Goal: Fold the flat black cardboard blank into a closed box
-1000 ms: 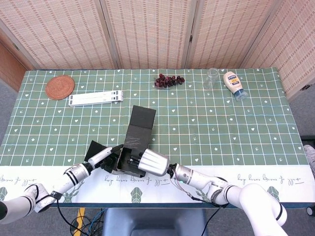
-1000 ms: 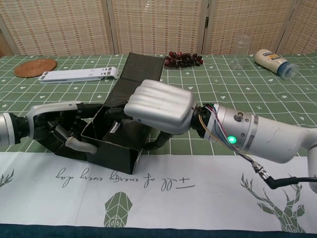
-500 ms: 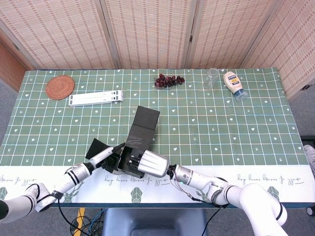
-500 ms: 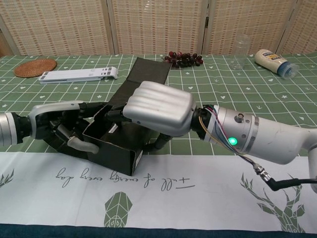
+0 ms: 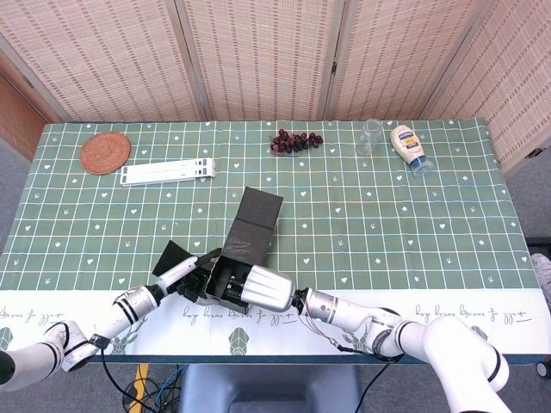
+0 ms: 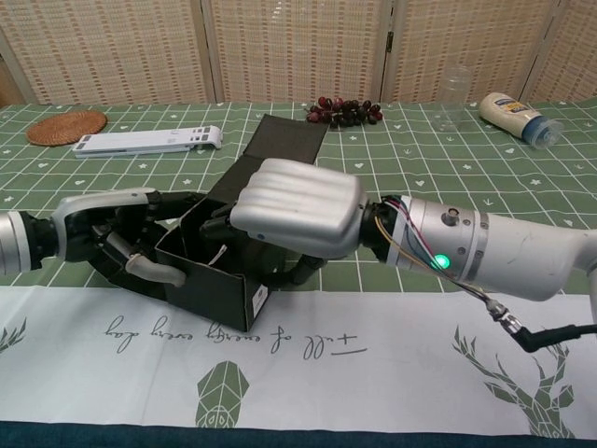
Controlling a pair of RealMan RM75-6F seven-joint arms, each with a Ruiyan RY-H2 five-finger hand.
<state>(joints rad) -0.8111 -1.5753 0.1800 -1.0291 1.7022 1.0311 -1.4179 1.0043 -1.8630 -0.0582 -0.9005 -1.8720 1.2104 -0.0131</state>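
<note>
The black cardboard box (image 5: pixel 225 277) (image 6: pixel 207 282) stands partly formed near the table's front edge, open at the top. Its long lid flap (image 5: pixel 256 217) (image 6: pixel 287 142) stretches away toward the table's middle, and a side flap (image 5: pixel 170 256) lies flat at the left. My left hand (image 5: pixel 186 275) (image 6: pixel 117 238) holds the box's left wall, its fingers (image 6: pixel 149 272) wrapped around it. From the right, my right hand (image 5: pixel 267 289) (image 6: pixel 298 205) grips the right wall, fingers curled over the rim and thumb below. The box's inside is mostly hidden by the right hand.
At the back lie a woven coaster (image 5: pixel 105 152), a white folding stand (image 5: pixel 168 172), a bunch of dark grapes (image 5: pixel 296 140), a clear glass (image 5: pixel 370 136) and a mayonnaise bottle (image 5: pixel 408 147). A white runner (image 6: pixel 373 355) with printed deer covers the front edge.
The box has turned slightly in both hands, its lid flap swinging to the right, and it has slid a little toward the front edge. Both hands kept their hold.
</note>
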